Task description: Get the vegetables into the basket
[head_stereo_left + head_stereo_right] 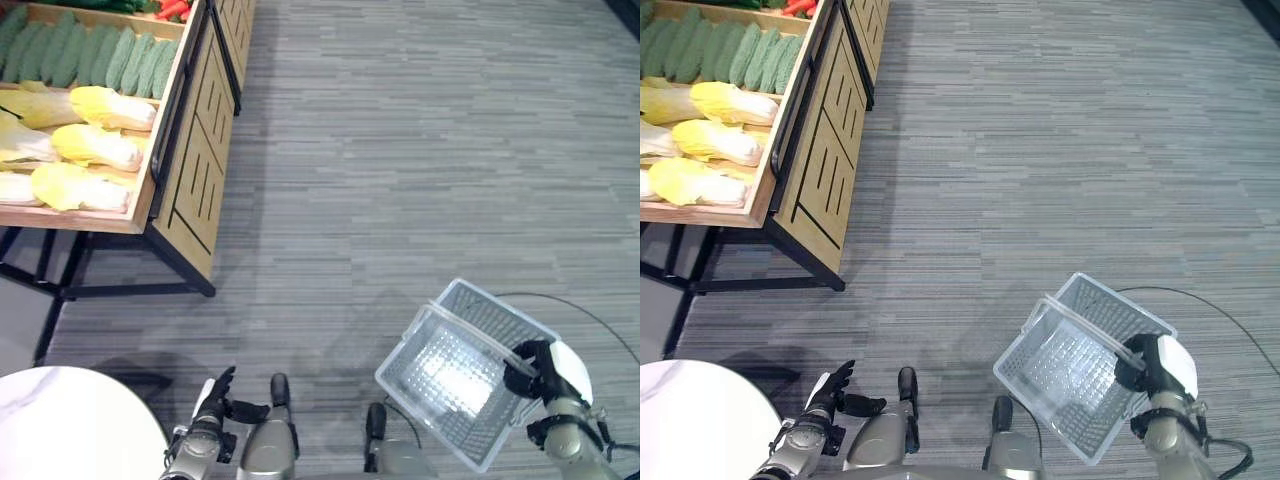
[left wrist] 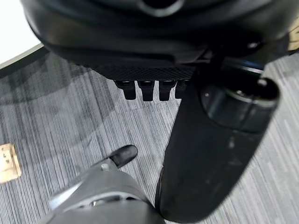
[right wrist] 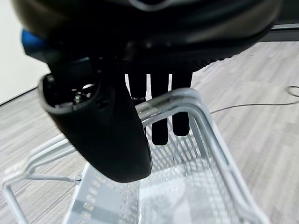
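Note:
The vegetables lie in a wooden display stand (image 1: pixel 196 170) at the far left: pale yellow cabbages (image 1: pixel 95 146), a row of green gourds (image 1: pixel 112 55), and something red (image 1: pixel 172 8) behind them. An empty pale plastic basket (image 1: pixel 478 312) hangs tilted at the lower right, well away from the stand. My right hand (image 1: pixel 535 370) is shut on its handle (image 3: pixel 174 100), fingers hooked over the bar. My left hand (image 1: pixel 214 398) is low at the lower left, fingers spread and holding nothing, beside a white round table.
The white round table (image 1: pixel 70 425) fills the lower left corner. The stand rests on black metal legs (image 1: pixel 62 292) with slatted wooden side panels. Grey striped carpet (image 1: pixel 420 150) stretches between the stand and the basket.

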Motion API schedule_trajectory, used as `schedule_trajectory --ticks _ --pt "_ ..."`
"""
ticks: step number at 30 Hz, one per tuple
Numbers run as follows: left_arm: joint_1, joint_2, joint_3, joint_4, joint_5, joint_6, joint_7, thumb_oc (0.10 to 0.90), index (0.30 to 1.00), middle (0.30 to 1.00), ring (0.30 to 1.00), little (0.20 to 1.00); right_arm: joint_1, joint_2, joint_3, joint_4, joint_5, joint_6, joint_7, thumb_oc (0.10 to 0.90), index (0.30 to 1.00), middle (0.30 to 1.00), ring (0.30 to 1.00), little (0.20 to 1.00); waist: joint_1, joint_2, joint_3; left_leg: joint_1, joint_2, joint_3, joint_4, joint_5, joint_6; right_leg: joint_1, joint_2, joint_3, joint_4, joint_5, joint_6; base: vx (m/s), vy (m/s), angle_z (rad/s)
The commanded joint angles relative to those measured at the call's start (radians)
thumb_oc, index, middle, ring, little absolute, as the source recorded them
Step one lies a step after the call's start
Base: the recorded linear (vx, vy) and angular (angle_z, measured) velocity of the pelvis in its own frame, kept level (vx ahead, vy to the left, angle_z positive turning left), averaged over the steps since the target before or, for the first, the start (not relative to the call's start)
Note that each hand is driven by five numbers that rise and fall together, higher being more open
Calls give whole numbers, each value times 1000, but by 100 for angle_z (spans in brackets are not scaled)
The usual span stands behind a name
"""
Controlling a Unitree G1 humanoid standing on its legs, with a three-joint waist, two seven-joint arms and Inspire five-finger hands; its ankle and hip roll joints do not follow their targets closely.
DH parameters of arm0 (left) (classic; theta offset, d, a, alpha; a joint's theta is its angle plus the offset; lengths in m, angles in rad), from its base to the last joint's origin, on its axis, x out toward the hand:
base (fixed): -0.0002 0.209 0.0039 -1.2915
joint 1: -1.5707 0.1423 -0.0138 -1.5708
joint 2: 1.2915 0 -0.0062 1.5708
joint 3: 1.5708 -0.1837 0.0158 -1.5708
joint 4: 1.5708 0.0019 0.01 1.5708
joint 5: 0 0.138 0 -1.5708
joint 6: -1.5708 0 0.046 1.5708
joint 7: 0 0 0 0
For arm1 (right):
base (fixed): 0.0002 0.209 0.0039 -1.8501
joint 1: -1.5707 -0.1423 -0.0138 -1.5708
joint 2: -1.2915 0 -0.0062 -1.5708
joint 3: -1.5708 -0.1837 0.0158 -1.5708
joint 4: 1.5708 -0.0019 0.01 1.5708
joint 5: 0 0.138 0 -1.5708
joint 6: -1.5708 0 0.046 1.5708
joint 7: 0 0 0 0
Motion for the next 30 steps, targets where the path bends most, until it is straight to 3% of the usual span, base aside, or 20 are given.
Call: schedule_trajectory --ticks 1,4,5,7,9,11,13,14,15,16,18,19,21,29,30 --pt "9 38 0 -21 12 -24 29 900 1000 1000 1000 1000 -91 -109 -45 -99 39 -40 -86 400 300 300 300 300 25 14 -49 -80 47 3 105 -33 -49 97 14 13 162 -121 81 91 115 -21" --pt "-5 60 0 -47 -6 -25 32 900 1000 1000 1000 1000 -129 -103 -20 -92 38 -35 -85 400 300 300 300 300 27 1 -37 -55 25 28 105 -80 -17 24 2 39 293 -55 111 147 219 -26" --pt "-7 74 -4 -64 -8 -27 32 900 1000 1000 1000 1000 -152 -106 -6 -80 33 -33 -85 400 300 300 300 300 26 6 -23 -24 20 43 102 -102 3 -33 0 37 416 -1 131 121 206 -44" --pt "-10 78 -5 -68 -9 -27 31 900 1000 1000 1000 1000 -160 -104 2 -74 30 -28 -84 400 300 300 300 300 25 15 -18 -8 23 46 99 -112 10 -59 10 37 467 25 134 148 180 -34" --pt "-28 100 -25 -81 0 -32 26 900 1000 1000 1000 1000 -161 -110 1 -55 24 -27 -88 400 300 300 300 300 -15 43 15 59 9 3 85 -138 22 -174 71 85 537 -13 117 212 194 -1" --pt "-37 103 -28 -75 1 -34 26 900 1000 1000 1000 1000 -164 -114 -3 -44 29 -30 -92 400 300 300 300 300 -25 52 20 67 7 -8 82 -140 21 -208 85 83 518 -29 105 118 63 41" --pt "-55 108 -17 -48 9 -33 34 900 1000 1000 1000 1000 -163 -114 -26 -9 53 -31 -108 400 300 300 300 300 -49 55 25 114 -8 -30 73 -165 5 -248 62 68 358 -55 83 295 -13 50" --pt "-56 107 -17 -46 9 -34 35 900 1000 1000 1000 1000 -165 -115 -25 -7 53 -33 -109 400 300 300 300 300 -53 58 28 118 -6 -34 73 -168 4 -239 63 63 352 -56 83 431 -125 44" --pt "-66 104 -4 -22 11 -30 38 900 1000 1000 1000 1000 -159 -118 -37 4 59 -30 -115 400 300 300 300 300 -71 51 26 152 -16 -62 65 -189 -11 -277 39 99 228 -6 94 347 -119 46" --pt "-67 101 1 -14 11 -30 39 900 1000 1000 1000 1000 -153 -120 -43 8 60 -27 -117 400 300 300 300 300 -80 52 27 172 -15 -79 68 -201 -17 -275 26 107 195 17 102 340 -119 46" --pt "-67 100 1 -13 11 -31 39 900 1000 1000 1000 1000 -153 -120 -43 8 60 -27 -117 400 300 300 300 300 -82 54 30 175 -13 -81 69 -203 -17 -269 27 104 192 17 102 167 -53 60" --pt "-58 91 7 4 14 -31 44 900 1000 1000 1000 1000 -137 -120 -58 26 63 -22 -118 400 300 300 300 300 -92 50 23 205 -16 -112 74 -222 -27 -278 20 140 173 43 113 308 -125 76" --pt "-42 74 22 41 5 -28 45 900 1000 1000 1000 1000 -129 -125 -55 55 69 -24 -108 400 300 300 300 300 -89 43 3 226 -11 -135 93 -225 -43 -244 24 125 169 58 98 379 -217 86" --pt "5 31 25 92 24 -10 33 900 1000 1000 1000 1000 -92 -191 -66 19 48 -38 -91 400 300 300 300 300 -91 75 -30 231 68 -196 138 -132 -106 -187 101 46 204 -21 33 178 -205 36" --pt "5 20 17 95 30 -8 34 900 1000 1000 1000 1000 -85 -204 -66 13 44 -44 -91 400 300 300 300 300 -85 73 -24 196 74 -210 211 -76 -121 -160 110 36 193 -35 13 117 -207 16"
